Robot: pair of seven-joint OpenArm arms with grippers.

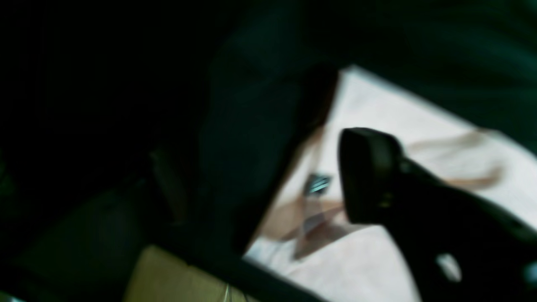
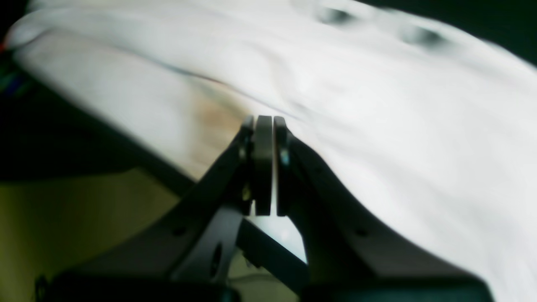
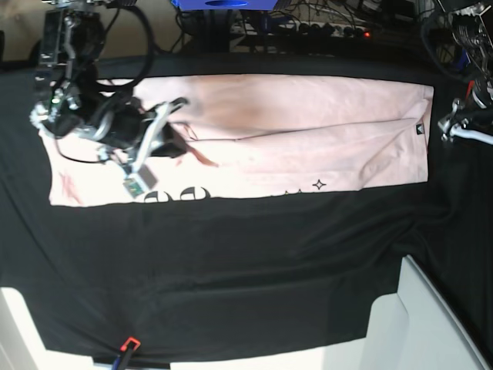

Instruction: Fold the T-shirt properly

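Observation:
The pale pink T-shirt (image 3: pixel 308 131) lies as a long band across the far half of the black table cloth (image 3: pixel 231 262), with black lettering along its near edge. My right gripper (image 3: pixel 179 127) sits over the shirt's left part. In the right wrist view its pads (image 2: pixel 263 159) are pressed together, and the T-shirt (image 2: pixel 377 126) creases up to the tips. My left gripper (image 3: pixel 453 123) hangs just off the shirt's right edge. In the blurred left wrist view it (image 1: pixel 331 126) stands open over the T-shirt (image 1: pixel 377 251), near the small dark label (image 1: pixel 319 183).
A white box (image 3: pixel 431 324) stands at the table's near right corner and a pale surface (image 3: pixel 15 324) at the near left. A small orange clip (image 3: pixel 128 344) sits on the near edge. Cables and equipment (image 3: pixel 308 23) crowd the back.

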